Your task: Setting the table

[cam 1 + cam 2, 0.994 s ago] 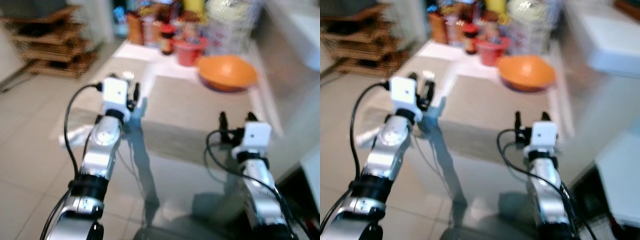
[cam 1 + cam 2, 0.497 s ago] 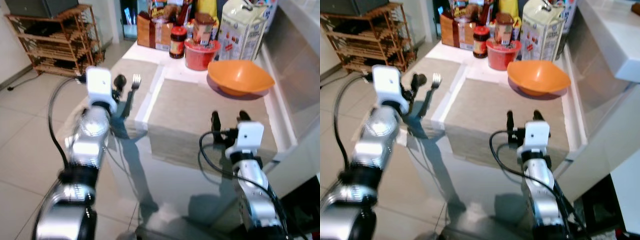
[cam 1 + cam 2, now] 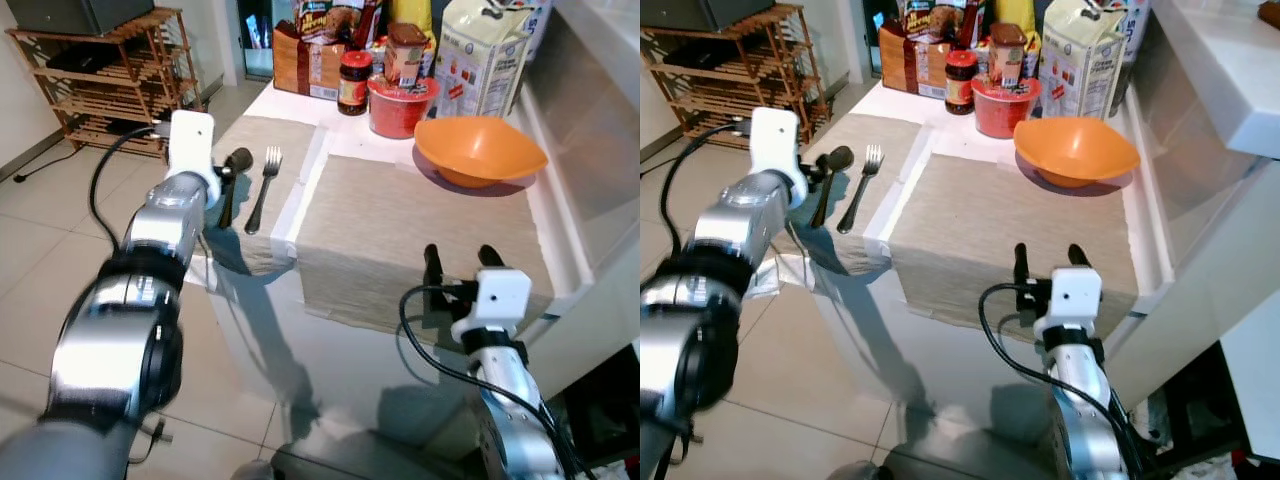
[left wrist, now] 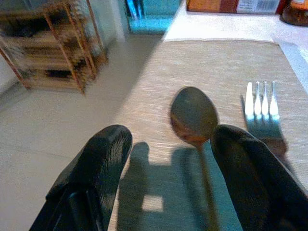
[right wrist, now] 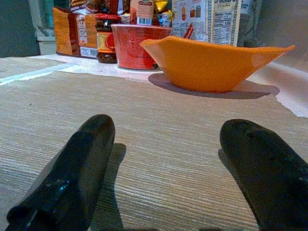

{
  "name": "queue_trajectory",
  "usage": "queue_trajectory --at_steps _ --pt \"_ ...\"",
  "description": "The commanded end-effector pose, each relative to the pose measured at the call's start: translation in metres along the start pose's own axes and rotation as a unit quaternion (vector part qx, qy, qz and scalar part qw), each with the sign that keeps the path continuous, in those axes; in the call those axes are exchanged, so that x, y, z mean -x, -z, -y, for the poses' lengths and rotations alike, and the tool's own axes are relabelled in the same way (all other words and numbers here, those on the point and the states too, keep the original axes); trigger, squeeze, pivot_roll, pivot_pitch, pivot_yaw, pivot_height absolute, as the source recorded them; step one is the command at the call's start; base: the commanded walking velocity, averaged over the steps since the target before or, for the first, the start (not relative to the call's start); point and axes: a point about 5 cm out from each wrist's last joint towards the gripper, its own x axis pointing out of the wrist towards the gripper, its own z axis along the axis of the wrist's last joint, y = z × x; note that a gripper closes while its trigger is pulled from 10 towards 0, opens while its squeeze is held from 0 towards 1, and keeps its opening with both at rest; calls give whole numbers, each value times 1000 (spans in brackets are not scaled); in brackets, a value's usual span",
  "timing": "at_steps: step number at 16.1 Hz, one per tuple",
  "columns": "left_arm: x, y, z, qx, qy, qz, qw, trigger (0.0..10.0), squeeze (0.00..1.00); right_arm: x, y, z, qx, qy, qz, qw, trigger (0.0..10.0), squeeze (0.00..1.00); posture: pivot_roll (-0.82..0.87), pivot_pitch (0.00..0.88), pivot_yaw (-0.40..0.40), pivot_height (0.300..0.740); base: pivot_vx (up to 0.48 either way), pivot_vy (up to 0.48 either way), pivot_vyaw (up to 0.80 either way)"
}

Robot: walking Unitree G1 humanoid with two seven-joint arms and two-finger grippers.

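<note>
Wooden rack [image 3: 105, 85], tiled floor [image 3: 50, 260]

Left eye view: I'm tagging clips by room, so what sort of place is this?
Most likely a home kitchen or dining corner: a table with woven placemats, a fork and spoon laid out, an orange bowl, and food jars and cartons against the wall.

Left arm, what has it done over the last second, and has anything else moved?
The left hand, open, has moved in over the dark metal spoon, holding nothing. The spoon, the silver fork beside it and the orange bowl stayed put; the open right hand moved lower over the beige mat.
</note>
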Motion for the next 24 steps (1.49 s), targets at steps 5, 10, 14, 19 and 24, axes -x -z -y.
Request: queue_trajectory --at_steps 5,10,14,19,24 --pt "-3 -8 11 46 16 -21 999 10000 0 11 1 0 5 7 -20 1000 10000 0 -4 0 53 740 0 0 0" --pt "-2 -11 2 5 -1 -41 999 10000 0 11 1 3 8 11 -25 1000 10000 0 8 0 53 740 0 0 0" --pt "-2 -23 3 -3 15 -38 999 10000 0 8 2 -2 4 6 -28 1000 10000 0 31 0 54 740 0 0 0" --pt "-1 -14 3 -14 26 -71 997 10000 0 2 4 -5 1 1 -28 1000 10000 0 40 0 58 740 0 0 0" --pt "0 -3 5 -34 43 -103 993 10000 0 2 8 -6 2 0 -34 999 10000 0 50 0 60 740 0 0 0"
